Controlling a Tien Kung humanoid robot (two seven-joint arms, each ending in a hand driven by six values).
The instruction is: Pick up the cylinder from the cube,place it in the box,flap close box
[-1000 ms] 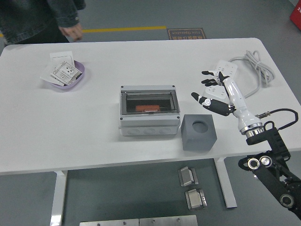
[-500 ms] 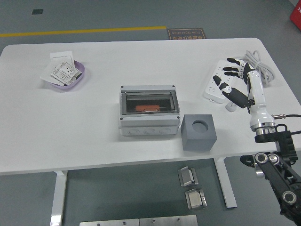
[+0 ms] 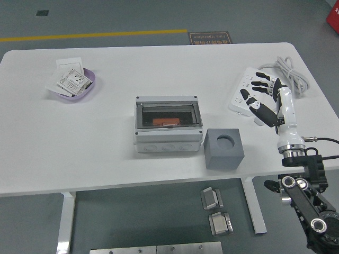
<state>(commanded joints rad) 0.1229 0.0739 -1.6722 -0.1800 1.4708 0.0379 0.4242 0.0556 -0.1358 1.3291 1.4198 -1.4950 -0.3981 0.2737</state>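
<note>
From the head view, my right hand (image 3: 263, 96) hangs over the right side of the counter (image 3: 106, 132), above the white power strip (image 3: 244, 95), fingers spread and holding nothing. My left arm does not show at all.

The grey cube (image 3: 223, 149) sits near the counter's front edge, just beside the right front corner of the box (image 3: 168, 130). The round socket in the cube's top looks empty: I see only a dark hollow where the cylinder would stand. I cannot make out a cylinder anywhere for certain. An orange piece (image 3: 167, 121) lies inside the box, behind what looks like a clear flap, and that may be it, though I cannot tell its shape.

If so, I judge the placing done, and the flap appears to lie down over the opening already. Cube and box stand close together, which keeps the carry short for my right hand.

A purple dish (image 3: 79, 91) with paper cards sits well apart at the far left.
</note>
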